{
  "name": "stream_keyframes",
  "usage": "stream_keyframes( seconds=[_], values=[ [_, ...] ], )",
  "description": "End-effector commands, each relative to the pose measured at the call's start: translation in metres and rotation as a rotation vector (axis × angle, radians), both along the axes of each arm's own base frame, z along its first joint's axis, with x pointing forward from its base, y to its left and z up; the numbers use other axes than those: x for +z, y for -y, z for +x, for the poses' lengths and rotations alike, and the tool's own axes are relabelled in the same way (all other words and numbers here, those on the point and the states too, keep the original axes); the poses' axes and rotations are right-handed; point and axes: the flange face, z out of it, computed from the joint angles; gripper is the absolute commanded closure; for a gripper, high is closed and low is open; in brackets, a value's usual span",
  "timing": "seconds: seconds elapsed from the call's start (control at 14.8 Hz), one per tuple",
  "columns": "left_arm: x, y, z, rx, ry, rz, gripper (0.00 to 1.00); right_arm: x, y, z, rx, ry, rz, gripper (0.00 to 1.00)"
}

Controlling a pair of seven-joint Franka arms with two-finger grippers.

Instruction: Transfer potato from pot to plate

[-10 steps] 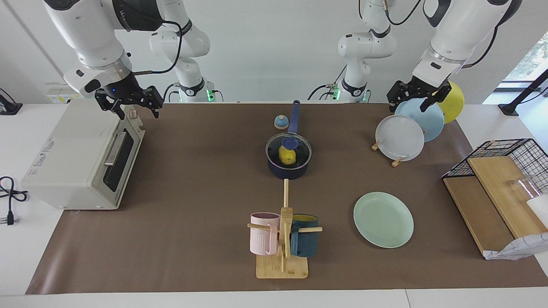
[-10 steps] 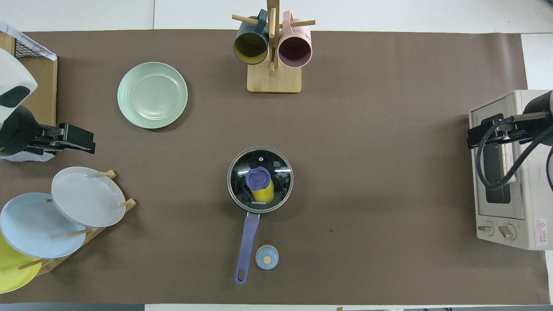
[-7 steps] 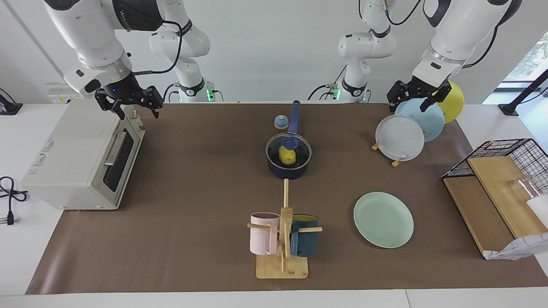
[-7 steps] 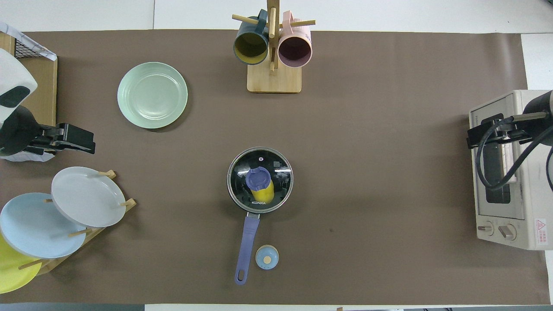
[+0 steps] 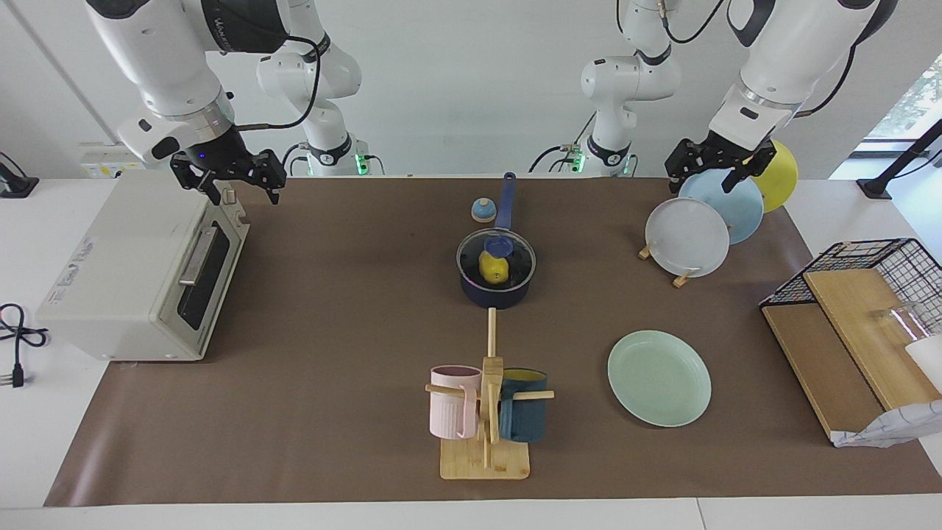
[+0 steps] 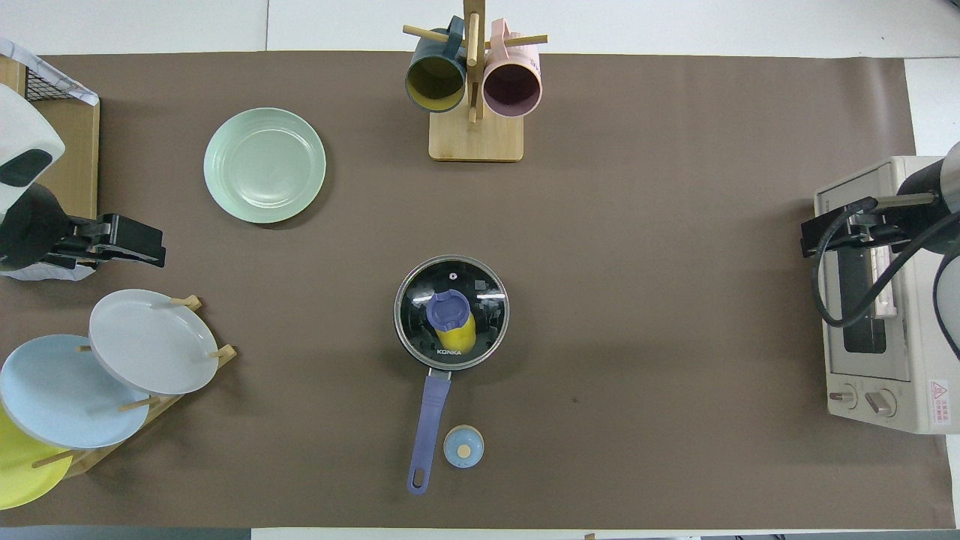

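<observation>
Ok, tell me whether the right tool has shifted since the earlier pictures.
Yes. The right tool has drifted slightly from over the toaster oven toward the table's middle, empty and open; in the overhead view it now reaches just past the oven's edge.

Yellow potato [image 5: 491,266], navy pot [image 5: 494,294], mint plate [image 5: 659,378]

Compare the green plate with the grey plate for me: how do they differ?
The green plate lies flat on the table; the grey plate stands tilted in a wooden rack. The green plate is farther from the robots and alone; the grey plate leans against a blue plate. Both are round and empty.
</observation>
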Motion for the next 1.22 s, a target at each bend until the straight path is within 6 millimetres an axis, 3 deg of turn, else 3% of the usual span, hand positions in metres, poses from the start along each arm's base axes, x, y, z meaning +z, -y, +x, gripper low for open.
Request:
stream_keyframes(
  seconds=[0.0, 0.2, 0.27, 0.47, 0.61, 0.88, 1.01, 1.15],
  values=[
    [0.003, -0.003, -0.006, 0.006, -0.003, 0.006, 0.0, 0.0, 0.002, -0.007, -0.01, 0.01, 0.01, 0.0],
    [0.003, -0.003, -0.006, 0.006, -0.004, 0.007, 0.0, 0.0, -0.006, -0.004, 0.024, 0.023, 0.014, 0.0],
    [0.003, -0.003, -0.006, 0.006, -0.003, 0.006, 0.0, 0.001, -0.022, -0.003, 0.046, 0.035, 0.016, 0.0],
    [0.003, -0.003, -0.006, 0.006, -0.003, 0.006, 0.0, 0.001, -0.03, -0.004, 0.06, 0.037, 0.014, 0.0],
    [0.003, -0.003, -0.006, 0.006, -0.003, 0.006, 0.0, 0.001, -0.048, -0.005, 0.069, 0.039, 0.012, 0.0],
    [0.004, -0.003, -0.006, 0.006, -0.001, 0.006, 0.0, -0.001, -0.107, 0.001, -0.002, 0.049, 0.008, 0.0],
    [0.003, -0.003, -0.006, 0.006, -0.004, 0.007, 0.0, 0.001, -0.148, 0.001, -0.025, 0.059, 0.01, 0.0],
    [0.003, -0.003, -0.006, 0.006, -0.003, 0.006, 0.0, -0.017, -0.202, 0.002, -0.057, 0.041, 0.001, 0.0]
  ],
)
